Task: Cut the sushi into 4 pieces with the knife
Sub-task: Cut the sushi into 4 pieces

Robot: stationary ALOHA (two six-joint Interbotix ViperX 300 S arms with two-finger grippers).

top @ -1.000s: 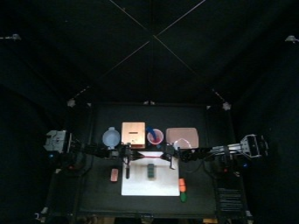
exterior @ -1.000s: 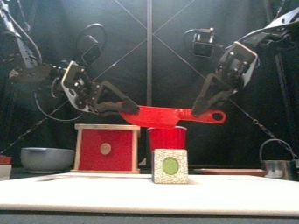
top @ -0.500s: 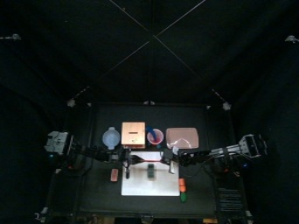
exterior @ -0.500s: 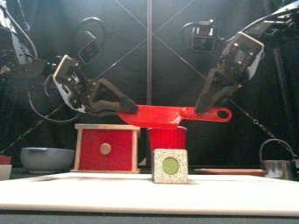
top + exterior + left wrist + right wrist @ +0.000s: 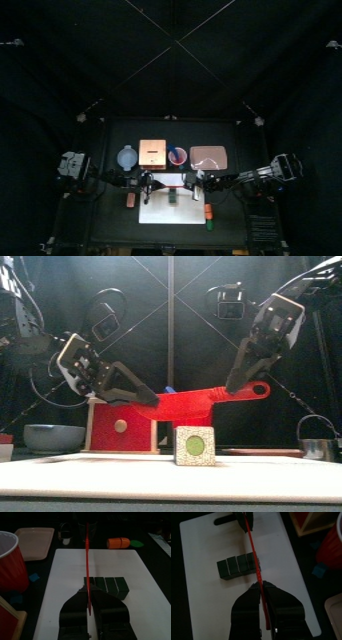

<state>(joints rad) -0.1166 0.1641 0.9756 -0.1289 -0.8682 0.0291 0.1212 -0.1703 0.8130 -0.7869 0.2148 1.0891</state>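
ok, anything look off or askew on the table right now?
Only the red knife: the left claw grips its blade end, the right claw its handle, and it slants, blade end lower. The sushi roll sits with its blocks together on the white cutting board; nothing spilled.

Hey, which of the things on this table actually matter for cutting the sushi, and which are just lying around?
For the job: red knife, sushi roll, white cutting board, left gripper, right gripper (both clamp the knife).
Just lying about: wooden box, red cup, blue-grey bowl, pink tray, orange toy.
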